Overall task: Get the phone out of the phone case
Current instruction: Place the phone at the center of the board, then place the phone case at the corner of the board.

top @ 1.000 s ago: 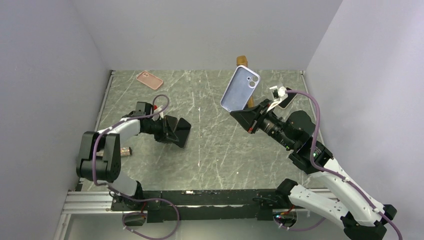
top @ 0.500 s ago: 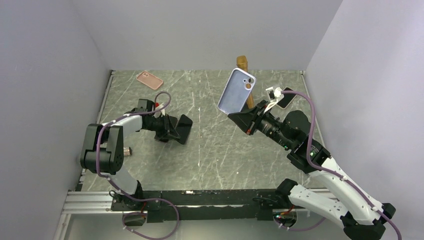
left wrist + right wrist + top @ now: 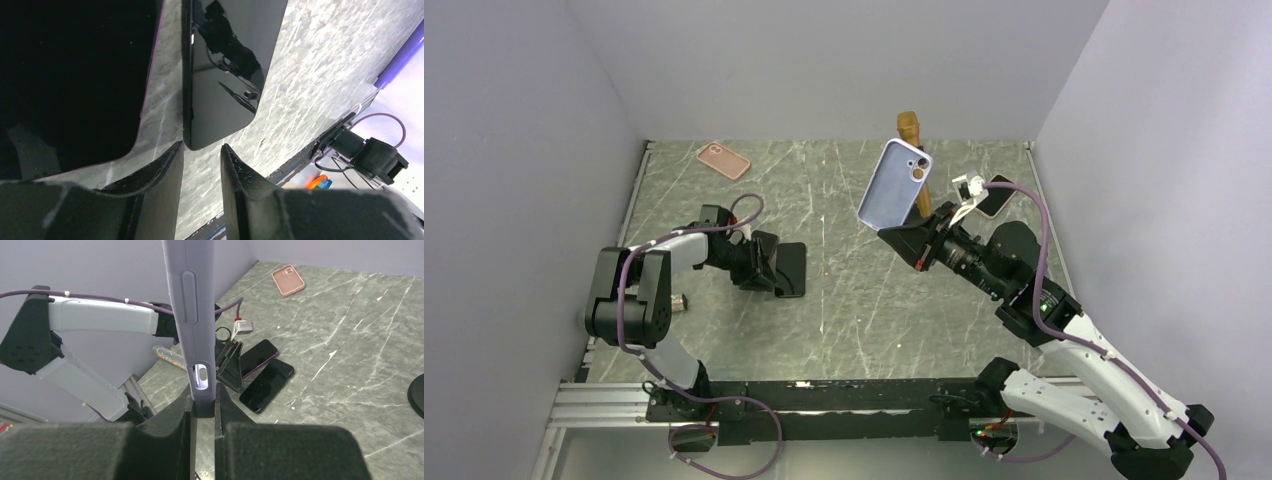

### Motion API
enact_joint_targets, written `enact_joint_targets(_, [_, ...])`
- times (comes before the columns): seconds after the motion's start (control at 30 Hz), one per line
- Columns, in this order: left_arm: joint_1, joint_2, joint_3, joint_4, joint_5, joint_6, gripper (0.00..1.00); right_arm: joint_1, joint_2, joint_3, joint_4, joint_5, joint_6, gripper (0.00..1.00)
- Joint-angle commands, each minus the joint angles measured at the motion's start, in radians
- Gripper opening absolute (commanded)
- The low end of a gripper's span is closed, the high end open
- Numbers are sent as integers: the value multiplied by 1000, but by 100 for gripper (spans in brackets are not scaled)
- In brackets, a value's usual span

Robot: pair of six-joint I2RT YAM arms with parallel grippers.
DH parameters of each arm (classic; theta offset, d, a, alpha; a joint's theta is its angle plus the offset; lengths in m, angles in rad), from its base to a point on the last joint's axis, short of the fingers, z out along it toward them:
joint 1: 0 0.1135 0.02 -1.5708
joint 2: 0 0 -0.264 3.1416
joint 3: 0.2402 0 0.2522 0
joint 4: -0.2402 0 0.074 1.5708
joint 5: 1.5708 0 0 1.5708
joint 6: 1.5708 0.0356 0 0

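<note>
left end effector (image 3: 202,152) has come lower and its fingers now stand a little apart. phone (image 3: 225,70) lies flat on the surface (image 3: 854,300) just ahead, long axis pointing away. right end effector (image 3: 204,407) pinches the case (image 3: 190,315) upright, well apart.

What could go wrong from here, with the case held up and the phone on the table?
The right gripper pinches the lavender phone case by its bottom edge only, upright in the air; it could tilt or slip out. The open left gripper sits right at the end of the black glossy phone on the marble table; retreating carelessly might shove it into the purple-edged dark phone beside it.
</note>
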Motion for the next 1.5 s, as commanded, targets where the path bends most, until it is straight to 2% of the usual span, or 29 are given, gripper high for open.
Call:
enact_joint_targets(0.0, [7,-4,29,-28,-54,21,37,5,-14,-1,70,-20,11,0])
enact_joint_targets(0.13, [4,-84,36,-44,-172,22,39,6,-15,-5,71,-25,15,0])
enact_joint_targets(0.2, [-6,-168,20,-27,-212,28,46,6,-10,-8,72,-31,18,0])
enact_joint_targets(0.33, [-30,-410,-60,65,-202,27,69,8,23,-2,58,-66,11,0])
enact_joint_targets(0.4, [-30,-590,-134,147,-154,-1,88,11,59,15,27,-100,0,0])
enact_joint_targets(0.47, [-30,-812,-179,224,-113,-33,98,14,108,43,-15,-144,-19,0])
enact_joint_targets(0.57, [-30,-1035,-179,276,-100,-89,99,19,189,80,-61,-262,-60,0])
enact_joint_targets(0.63, [-30,-1103,-148,288,-41,-116,99,23,226,88,-60,-374,-83,0])
enact_joint_targets(0.8, [-43,-1038,-134,333,240,-260,98,48,283,83,-19,-519,-92,0])
enact_joint_targets(0.87, [-89,-1037,-147,346,247,-286,98,70,299,89,-14,-527,-91,0])
enact_joint_targets(0.97, [-203,-1037,-129,290,192,-238,98,107,332,107,-10,-532,-93,0])
enact_joint_targets(1.1, [-303,-1036,-122,305,157,-231,94,158,370,138,-27,-508,-112,0])
enact_joint_targets(1.27, [-309,-1025,-94,276,122,-218,63,200,379,152,-30,-481,-127,0])
enact_joint_targets(1.4, [-309,-1024,-76,251,91,-202,47,206,376,151,-42,-477,-138,0])
enact_joint_targets(1.43, [-309,-1026,-75,249,76,-201,39,208,377,152,-46,-479,-142,0])
enact_joint_targets(1.47, [-309,-1026,-73,247,63,-199,25,210,378,152,-49,-478,-145,0])
